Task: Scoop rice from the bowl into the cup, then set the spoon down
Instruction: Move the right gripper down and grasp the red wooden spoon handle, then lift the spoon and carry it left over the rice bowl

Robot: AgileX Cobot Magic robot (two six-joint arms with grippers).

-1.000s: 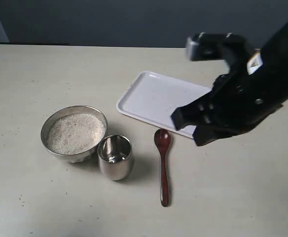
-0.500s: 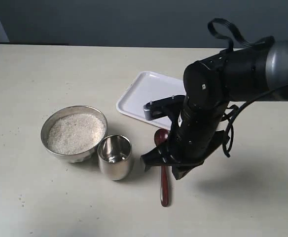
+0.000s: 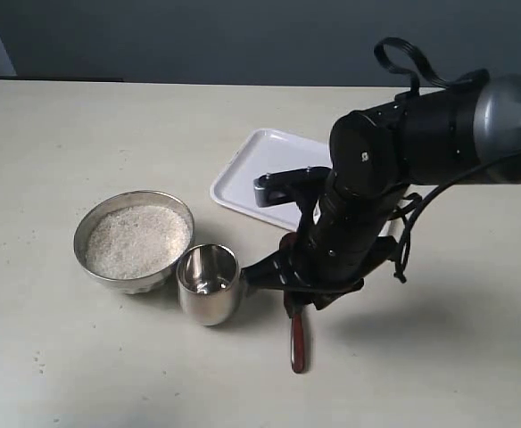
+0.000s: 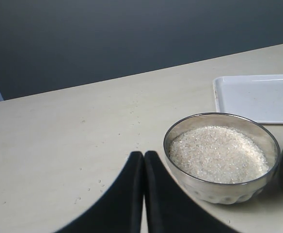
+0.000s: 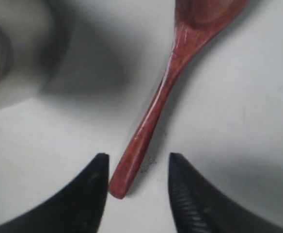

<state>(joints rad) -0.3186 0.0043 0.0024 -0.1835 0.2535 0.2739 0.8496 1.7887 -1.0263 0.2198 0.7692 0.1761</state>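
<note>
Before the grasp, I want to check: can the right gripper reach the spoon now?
Probably yes. The right gripper is open, with one finger on each side of the spoon handle, and nothing else lies between them.

A white rectangular tray (image 3: 262,169) lies flat on the pale beige table (image 3: 82,125). Behind the table's far edge stands a dark grey wall (image 3: 198,40).

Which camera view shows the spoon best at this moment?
The right wrist view: the spoon is close and sharp, its handle end between the fingers of the open right gripper. In the exterior view the arm hides most of it. The left wrist view misses it.
</note>
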